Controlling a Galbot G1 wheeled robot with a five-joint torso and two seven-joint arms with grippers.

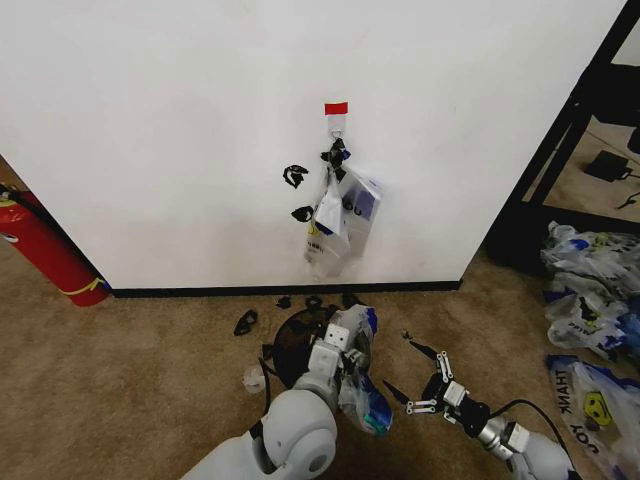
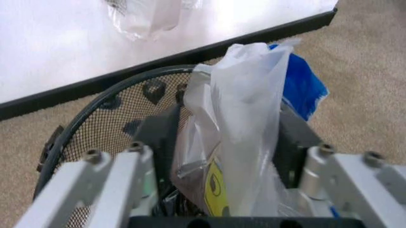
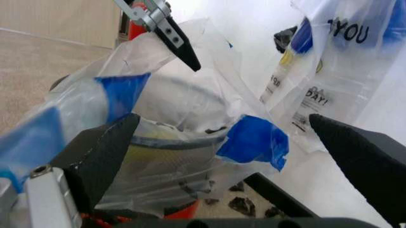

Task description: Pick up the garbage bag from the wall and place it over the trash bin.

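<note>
1. At 6 o'clock below the wall hook, the garbage bag is bunched at the trash bin rim between the fingers of the left gripper, still closing on it.
2. Right gripper is at 3 o'clock of the bin, fingers spread, empty.
3. Risk: thin slippery film could tear or slide off the wire-mesh rim.
4. Bag is crinkly and see-through with blue handles; the bin is round black mesh.

The see-through, blue-handled garbage bag hangs crumpled over the black mesh trash bin.

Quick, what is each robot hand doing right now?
Left gripper: closing on the thin see-through plastic garbage bag with blue handles.
Right gripper: open, holding nothing.
</note>
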